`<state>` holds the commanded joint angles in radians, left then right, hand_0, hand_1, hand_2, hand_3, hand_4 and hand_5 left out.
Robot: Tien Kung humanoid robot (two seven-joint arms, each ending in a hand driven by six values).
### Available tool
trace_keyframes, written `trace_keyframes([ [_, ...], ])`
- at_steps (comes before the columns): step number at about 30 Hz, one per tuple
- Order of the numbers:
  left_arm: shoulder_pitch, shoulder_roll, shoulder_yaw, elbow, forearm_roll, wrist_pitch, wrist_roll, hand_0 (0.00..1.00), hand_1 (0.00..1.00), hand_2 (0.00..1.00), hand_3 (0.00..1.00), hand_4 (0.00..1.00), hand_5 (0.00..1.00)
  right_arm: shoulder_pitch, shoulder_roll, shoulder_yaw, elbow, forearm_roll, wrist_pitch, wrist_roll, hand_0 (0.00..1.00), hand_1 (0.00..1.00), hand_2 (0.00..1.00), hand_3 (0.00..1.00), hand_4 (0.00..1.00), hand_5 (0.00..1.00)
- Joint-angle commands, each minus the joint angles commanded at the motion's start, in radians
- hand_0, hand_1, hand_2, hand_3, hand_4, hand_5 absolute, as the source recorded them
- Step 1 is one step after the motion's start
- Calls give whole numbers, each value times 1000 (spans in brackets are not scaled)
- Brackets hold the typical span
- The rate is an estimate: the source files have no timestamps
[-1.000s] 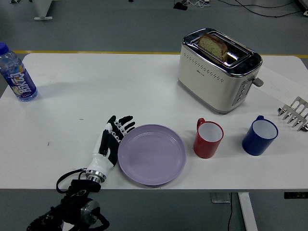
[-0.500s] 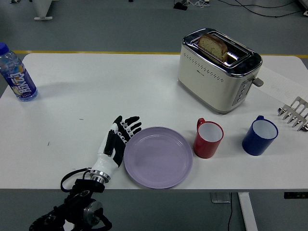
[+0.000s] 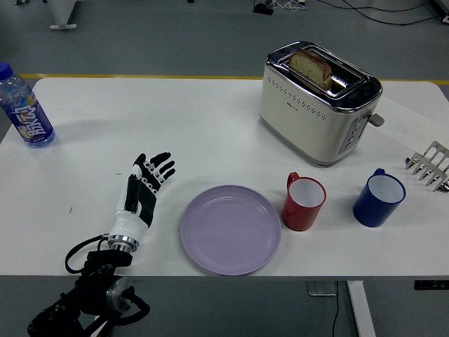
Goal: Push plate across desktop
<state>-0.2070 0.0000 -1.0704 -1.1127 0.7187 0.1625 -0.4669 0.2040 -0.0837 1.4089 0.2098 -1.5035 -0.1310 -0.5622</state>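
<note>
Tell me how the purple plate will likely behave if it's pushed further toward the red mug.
The purple plate looks rigid and shallow, lying flat, so it should slide rather than tip. The white table looks smooth, so it probably glides easily. Its rim sits right beside the red mug, which a further push may nudge.

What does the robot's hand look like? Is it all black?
Not all black. The left hand has a white back with a black patch on it, and black fingers dotted with small white marks. A shiny silver ring forms the wrist. Below it the dark arm carries looping black cables.
</note>
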Motion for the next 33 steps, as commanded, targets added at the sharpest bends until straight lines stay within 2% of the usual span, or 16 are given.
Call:
trace_keyframes([
  [1, 5, 0, -26, -5, 10, 0, 7, 746, 766, 770, 625, 519, 998, 0, 0, 0, 0, 1, 0, 0, 566, 554, 686, 605, 326, 300],
  [5, 20, 0, -111, -22, 45, 0, 44, 746, 766, 770, 625, 519, 998, -2, 0, -2, 0, 4, -1, 0, 566, 554, 686, 605, 326, 300],
  [8, 33, 4, -183, -45, 81, -6, 92, 723, 742, 744, 619, 520, 998, -4, 0, -2, 0, 5, -2, -1, 566, 554, 686, 605, 326, 300],
  [12, 45, 35, -258, -70, 112, -20, 138, 723, 742, 744, 619, 520, 998, -6, 0, -2, 1, 7, -3, -1, 566, 554, 686, 605, 326, 300],
  [14, 50, 52, -297, -82, 131, -39, 176, 708, 734, 731, 615, 525, 998, -8, 0, -4, 1, 10, -4, -2, 566, 554, 686, 605, 326, 301],
  [19, 65, 114, -379, -103, 205, -159, 354, 714, 737, 727, 620, 534, 998, -11, 1, -4, 3, 13, -5, -6, 566, 554, 686, 605, 326, 301],
  [21, 73, 129, -394, -109, 213, -187, 394, 714, 737, 727, 620, 534, 998, -13, 1, -5, 3, 14, -6, -7, 566, 554, 686, 605, 326, 301],
  [26, 101, 161, -435, -131, 206, -205, 417, 716, 739, 726, 622, 538, 998, -18, 3, -3, 5, 13, -7, -13, 566, 554, 686, 605, 325, 304],
  [33, 122, 161, -482, -149, 186, -194, 397, 714, 738, 726, 618, 539, 998, -23, 5, -4, 6, 14, -7, -15, 566, 554, 686, 605, 324, 305],
])
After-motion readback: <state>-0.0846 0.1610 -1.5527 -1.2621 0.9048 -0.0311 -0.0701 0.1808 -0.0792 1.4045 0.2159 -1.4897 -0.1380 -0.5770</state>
